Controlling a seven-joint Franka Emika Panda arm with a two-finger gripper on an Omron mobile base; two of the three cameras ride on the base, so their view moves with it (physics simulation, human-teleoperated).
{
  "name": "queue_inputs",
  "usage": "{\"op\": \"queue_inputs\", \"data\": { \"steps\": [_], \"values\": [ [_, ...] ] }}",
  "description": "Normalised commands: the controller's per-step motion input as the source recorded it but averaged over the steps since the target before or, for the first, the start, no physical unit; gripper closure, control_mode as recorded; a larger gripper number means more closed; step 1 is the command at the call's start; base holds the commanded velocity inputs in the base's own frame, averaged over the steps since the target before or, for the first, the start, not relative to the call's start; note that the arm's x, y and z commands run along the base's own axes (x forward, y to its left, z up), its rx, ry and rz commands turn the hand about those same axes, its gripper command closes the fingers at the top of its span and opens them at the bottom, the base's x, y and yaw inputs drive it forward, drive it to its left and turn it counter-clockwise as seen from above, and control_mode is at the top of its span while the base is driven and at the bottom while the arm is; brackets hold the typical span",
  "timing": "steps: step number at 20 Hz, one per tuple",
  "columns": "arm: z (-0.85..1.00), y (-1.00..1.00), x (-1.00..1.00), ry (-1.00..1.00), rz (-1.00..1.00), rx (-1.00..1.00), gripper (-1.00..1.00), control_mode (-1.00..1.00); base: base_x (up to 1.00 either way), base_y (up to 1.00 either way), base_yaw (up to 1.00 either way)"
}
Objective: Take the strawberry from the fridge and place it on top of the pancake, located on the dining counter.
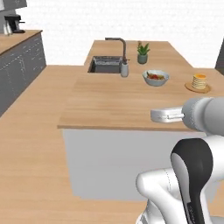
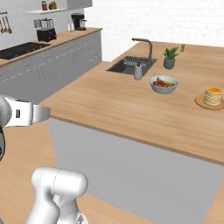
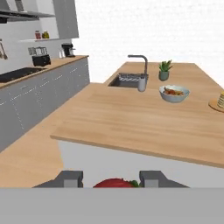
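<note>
In the hand view my gripper (image 3: 111, 180) is shut on the strawberry (image 3: 114, 183), a red berry showing between the two dark fingertips (image 3: 70, 178) at the bottom. The hand (image 1: 167, 115) hovers near the front edge of the dining counter (image 1: 113, 103), a light-wood island on a pale base, and sits off its left corner in the right base view (image 2: 27, 113). The pancake (image 1: 199, 81) is a golden stack on a tan plate (image 1: 190, 89) at the counter's far right (image 2: 213, 96), cut by the hand view's right edge (image 3: 221, 100). The fridge is out of view.
A grey bowl of fruit (image 1: 155, 78) stands left of the pancake. Behind it are a potted plant (image 1: 142, 52), a sink (image 1: 105, 64) with a faucet (image 2: 146, 46) and a soap dispenser (image 1: 124, 69). A wall counter with a black cooktop (image 2: 22, 49) runs along the left.
</note>
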Motion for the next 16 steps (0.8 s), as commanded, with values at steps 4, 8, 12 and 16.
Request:
{"op": "queue_inputs", "data": {
  "steps": [4,8,12,16],
  "values": [
    [0.0,0.0,0.0,0.0,0.0,0.0,1.0,1.0,-0.51,-1.0,-0.06],
    [0.0,0.0,0.0,0.0,0.0,0.0,1.0,1.0,-0.25,-1.0,0.0],
    [0.0,0.0,0.0,0.0,0.0,0.0,1.0,1.0,-0.08,-1.0,0.01],
    [0.0,0.0,0.0,0.0,0.0,0.0,1.0,1.0,-0.13,-1.0,0.08]
  ]
}}
